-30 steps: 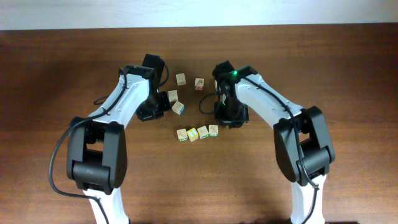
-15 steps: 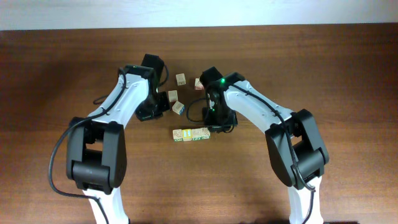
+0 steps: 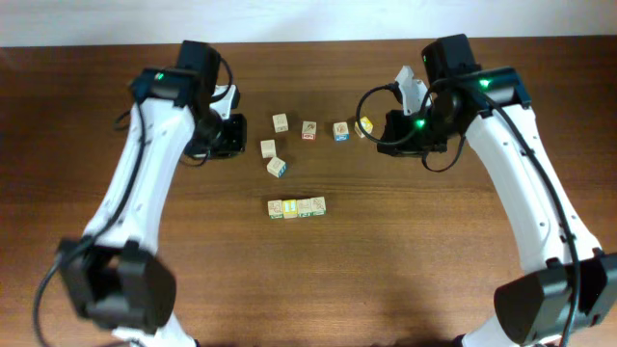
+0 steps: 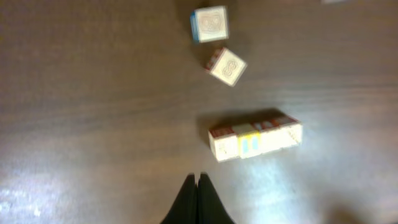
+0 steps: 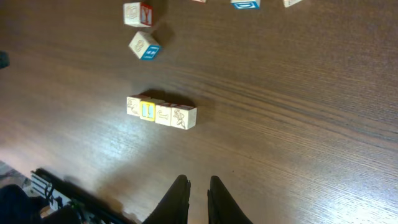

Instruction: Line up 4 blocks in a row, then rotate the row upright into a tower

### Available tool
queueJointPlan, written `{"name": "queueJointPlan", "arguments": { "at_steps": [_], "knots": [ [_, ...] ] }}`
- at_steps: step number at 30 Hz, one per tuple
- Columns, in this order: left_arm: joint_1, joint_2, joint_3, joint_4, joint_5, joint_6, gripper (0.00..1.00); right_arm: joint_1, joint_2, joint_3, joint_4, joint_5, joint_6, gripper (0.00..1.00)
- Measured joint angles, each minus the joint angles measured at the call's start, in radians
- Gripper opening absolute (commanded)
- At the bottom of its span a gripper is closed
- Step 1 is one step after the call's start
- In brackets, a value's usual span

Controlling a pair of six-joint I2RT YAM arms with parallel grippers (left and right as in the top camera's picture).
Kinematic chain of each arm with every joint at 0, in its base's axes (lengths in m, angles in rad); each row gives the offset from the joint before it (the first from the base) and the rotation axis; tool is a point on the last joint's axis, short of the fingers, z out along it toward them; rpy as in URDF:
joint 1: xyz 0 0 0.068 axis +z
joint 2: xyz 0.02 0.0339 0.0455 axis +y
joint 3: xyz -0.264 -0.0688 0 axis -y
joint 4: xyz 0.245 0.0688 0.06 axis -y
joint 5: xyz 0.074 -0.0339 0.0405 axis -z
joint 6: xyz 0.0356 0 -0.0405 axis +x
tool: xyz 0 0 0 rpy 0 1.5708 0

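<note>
Dark brown wooden table (image 3: 308, 289), grain running side to side, a pale wall strip (image 3: 308, 19) along the far edge.

At far left, the left arm (image 3: 145, 183), reaching in over the wood. Left gripper (image 4: 197, 182) pinched fully together, fingers pressed flat against each other, nothing held, hanging above bare table a little short of the lined-up cubes in its wrist view.

Just right of that arm's head, a pale loose block (image 3: 268, 148). Just beside it, toward the front, a tilted block (image 3: 277, 168) with a blue side showing. Farther back, a third single block (image 3: 281, 122).

Toward the front at centre, the row of four blocks (image 3: 297, 207): side by side, faces touching, in one straight line running left to right, the second from the left yellow on top. Well apart from both grippers.

Back again and further right, a red-marked block (image 3: 309, 129), then a blue-sided block (image 3: 341, 131), then a yellow block (image 3: 365, 125) just beside the head of the right arm (image 3: 521, 193).

Right gripper (image 5: 198, 183) almost closed, a thin slit of wood visible between the fingers, nothing gripped, hanging over bare table clear of the row.
</note>
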Motion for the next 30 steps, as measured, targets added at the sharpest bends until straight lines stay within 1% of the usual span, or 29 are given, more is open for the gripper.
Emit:
{"name": "queueJointPlan", "arguments": {
  "at_steps": [1, 2, 3, 4, 5, 7, 8, 10, 14, 18, 22, 25, 28, 30],
  "knots": [
    [0.0, -0.08, -0.066, 0.069, 0.026, 0.0, 0.0, 0.0, -0.013, -0.025, 0.02, -0.005, -0.008, 0.13],
    [0.0, -0.13, -0.134, 0.152, 0.04, -0.012, 0.0, 0.0, -0.031, -0.096, 0.087, -0.026, -0.014, 0.13],
    [0.0, -0.201, -0.275, 0.246, 0.06, -0.05, 0.0, 0.0, -0.038, -0.151, 0.108, -0.042, -0.017, 0.14],
    [0.0, -0.219, -0.35, 0.295, 0.073, -0.093, 0.0, 0.0, -0.043, -0.249, 0.227, -0.087, -0.018, 0.14],
    [0.0, -0.208, -0.442, 0.348, 0.077, -0.122, 0.0, 0.0, -0.043, -0.32, 0.305, -0.117, -0.019, 0.13],
    [0.0, -0.2, -0.561, 0.466, 0.098, -0.168, 0.0, 0.0, -0.035, -0.446, 0.478, -0.158, 0.01, 0.13],
    [-0.001, -0.188, -0.614, 0.509, 0.107, -0.192, 0.0, 0.0, -0.016, -0.502, 0.541, -0.172, 0.035, 0.13],
    [-0.012, -0.18, -0.669, 0.573, 0.117, -0.221, 0.0, 0.005, 0.048, -0.526, 0.592, -0.189, 0.058, 0.12],
    [-0.041, -0.135, -0.691, 0.61, 0.126, -0.253, 0.0, 0.045, 0.146, -0.528, 0.637, -0.198, 0.084, 0.1],
    [-0.041, -0.077, -0.692, 0.634, 0.117, -0.265, 0.0, 0.086, 0.196, -0.53, 0.664, -0.197, 0.107, 0.09],
    [-0.067, -0.014, -0.694, 0.641, 0.117, -0.265, 0.0, 0.092, 0.213, -0.531, 0.674, -0.189, 0.122, 0.09],
    [-0.107, -0.009, -0.695, 0.647, 0.119, -0.264, 0.0, 0.1, 0.213, -0.531, 0.675, -0.183, 0.121, 0.09],
    [-0.107, -0.009, -0.695, 0.652, 0.125, -0.256, 0.0, 0.117, 0.213, -0.531, 0.675, -0.178, 0.126, 0.08],
    [-0.107, -0.009, -0.695, 0.662, 0.131, -0.237, 0.0, 0.137, 0.213, -0.531, 0.667, -0.161, 0.161, 0.06]
  ]
}}
